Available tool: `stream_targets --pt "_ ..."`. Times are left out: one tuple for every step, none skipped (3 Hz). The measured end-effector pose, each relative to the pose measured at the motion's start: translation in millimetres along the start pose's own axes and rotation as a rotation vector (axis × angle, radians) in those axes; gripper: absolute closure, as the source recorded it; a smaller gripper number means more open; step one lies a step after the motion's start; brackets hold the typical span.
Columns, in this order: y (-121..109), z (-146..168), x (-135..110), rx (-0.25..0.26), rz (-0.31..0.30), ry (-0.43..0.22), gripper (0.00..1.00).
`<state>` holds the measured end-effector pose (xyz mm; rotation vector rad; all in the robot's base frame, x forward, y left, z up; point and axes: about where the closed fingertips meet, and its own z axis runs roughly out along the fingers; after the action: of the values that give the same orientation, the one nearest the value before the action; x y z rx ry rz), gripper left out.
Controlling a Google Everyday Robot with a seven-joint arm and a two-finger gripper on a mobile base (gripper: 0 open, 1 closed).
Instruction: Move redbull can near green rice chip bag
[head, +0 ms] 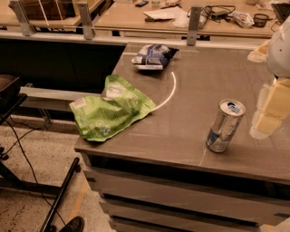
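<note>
The redbull can (224, 126) is a slim silver and blue can with a pull-tab top. It stands upright on the grey table (190, 86), near the front edge and right of centre. The green rice chip bag (111, 108) lies flat at the table's front left corner, partly hanging over the left edge. My gripper (269, 111) is at the right edge of the view, just right of the can and apart from it, under the white arm (281, 45). A wide stretch of bare tabletop separates the can from the green bag.
A smaller dark blue and white bag (153, 56) lies at the back of the table. A white curved line (170, 93) is marked on the tabletop. Desks with cables and clutter (213, 13) stand behind. A dark stand (9, 95) and floor cables are at the left.
</note>
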<state>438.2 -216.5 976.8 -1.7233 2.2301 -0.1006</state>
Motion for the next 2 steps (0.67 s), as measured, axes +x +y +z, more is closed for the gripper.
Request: stream_targets --pt "0.0 0.0 0.0 0.000 0.000 0.000 0.00" --pt "3.2 6.4 -1.4 -0.031 0.036 -0.043 0.00"
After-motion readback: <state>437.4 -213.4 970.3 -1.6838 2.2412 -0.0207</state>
